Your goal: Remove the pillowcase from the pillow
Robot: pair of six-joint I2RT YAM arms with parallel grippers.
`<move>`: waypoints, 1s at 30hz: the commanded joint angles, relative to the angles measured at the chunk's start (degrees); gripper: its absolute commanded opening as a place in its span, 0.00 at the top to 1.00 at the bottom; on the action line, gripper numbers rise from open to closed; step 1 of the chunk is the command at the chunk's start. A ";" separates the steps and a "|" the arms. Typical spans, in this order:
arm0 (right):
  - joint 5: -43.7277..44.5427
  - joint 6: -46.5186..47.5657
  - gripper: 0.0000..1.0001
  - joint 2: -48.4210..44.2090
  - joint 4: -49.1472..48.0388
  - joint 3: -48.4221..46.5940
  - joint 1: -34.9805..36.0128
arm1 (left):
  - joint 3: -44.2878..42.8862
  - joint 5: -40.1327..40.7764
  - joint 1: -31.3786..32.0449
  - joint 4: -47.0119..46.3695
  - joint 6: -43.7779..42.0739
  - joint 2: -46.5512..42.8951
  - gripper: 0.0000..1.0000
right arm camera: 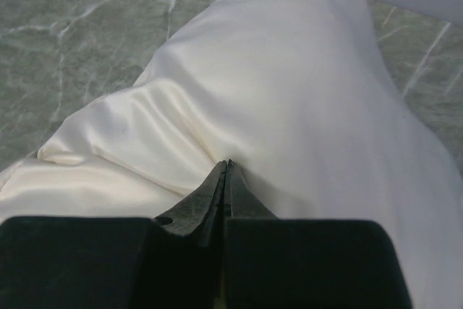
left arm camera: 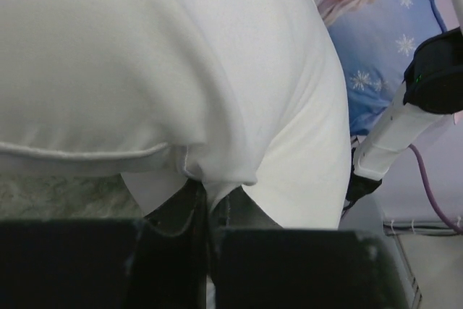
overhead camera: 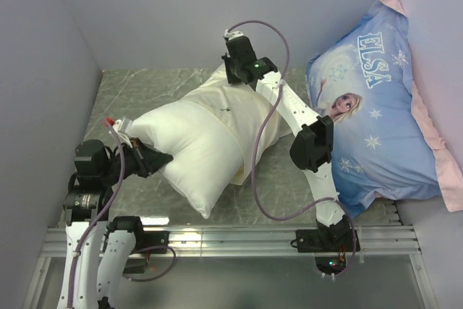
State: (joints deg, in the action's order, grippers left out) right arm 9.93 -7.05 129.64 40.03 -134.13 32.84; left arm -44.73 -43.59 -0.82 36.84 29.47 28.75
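From the overhead camera I saw the pillow (overhead camera: 184,153) held up diagonally above the marbled grey-green worktop (overhead camera: 145,92), its plump bright-white near end bare and pointing toward the arm bases. The far end was sheathed in the cream pillowcase (overhead camera: 242,110), whose open edge crossed the pillow roughly at its middle (the two whites were close, but the case read yellower and more wrinkled). The left arm (overhead camera: 94,164) reached in from the left side, and on its wrist camera the jaws stood closed, pinching the white fabric of the pillow at its seamed edge. The right arm (overhead camera: 296,117) stretched over to the far end of the bundle, near the back wall. Its wrist view showed the jaws shut tight on a small fold of the pillowcase, with creases running into the tips. Beyond that fold the cream cloth swelled over the stuffing beneath it. To the right, well apart from the bundle, a blue Elsa-printed pillow (overhead camera: 376,121) with a pink edge leaned against the side wall.
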 commanded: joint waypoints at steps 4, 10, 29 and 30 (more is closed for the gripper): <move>2.99 -0.95 0.95 -7.09 -3.02 0.43 0.65 | -12.47 11.94 0.29 -2.48 7.52 1.82 1.00; 1.23 -1.21 0.38 -15.02 -5.85 0.10 0.74 | -24.07 23.55 0.21 -0.89 14.90 12.54 1.00; 7.81 -12.10 0.23 -70.84 -31.48 72.10 10.83 | -59.84 26.37 -2.08 -2.74 25.19 45.50 1.00; 7.91 -12.63 0.23 -71.37 -32.46 74.68 11.02 | -60.73 25.85 -2.78 -3.00 25.54 46.12 1.00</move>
State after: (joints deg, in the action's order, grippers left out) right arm 14.20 -16.75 58.92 13.06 -67.94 42.37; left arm -99.04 -15.92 -2.33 42.59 50.98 74.65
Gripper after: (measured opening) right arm 0.770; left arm 0.062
